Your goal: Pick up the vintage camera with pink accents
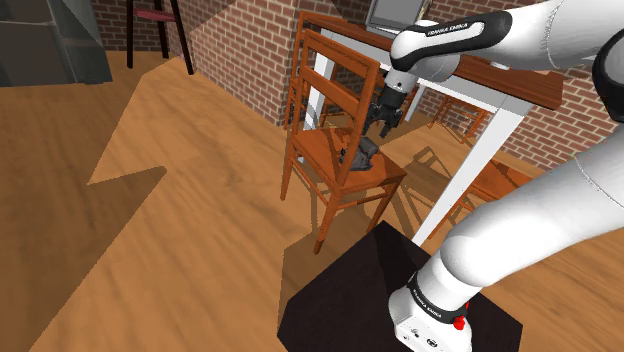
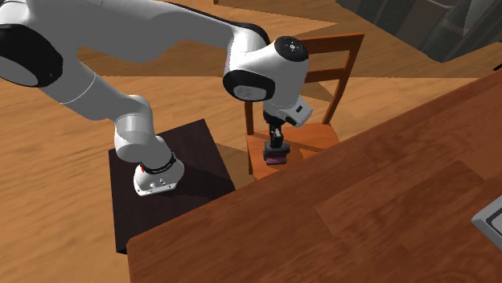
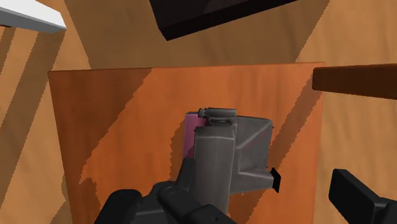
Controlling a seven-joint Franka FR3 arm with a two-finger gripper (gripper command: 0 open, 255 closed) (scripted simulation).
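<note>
The white arm (image 1: 545, 225) is arching over the wooden chair (image 1: 372, 182); the camera (image 3: 226, 156) is sitting on the chair's seat, grey-bodied with a pink panel (image 3: 189, 135) along one side; the gripper (image 3: 236, 191) is hanging just above it, fingers spread wide and clasping nothing. The camera is looking stiff, blocky and fairly light, with smooth faces that may be slippery; I am judging the flat opposite sides of its main body the safest hold, sparing the small fitting (image 3: 217, 113) at its edge.
</note>
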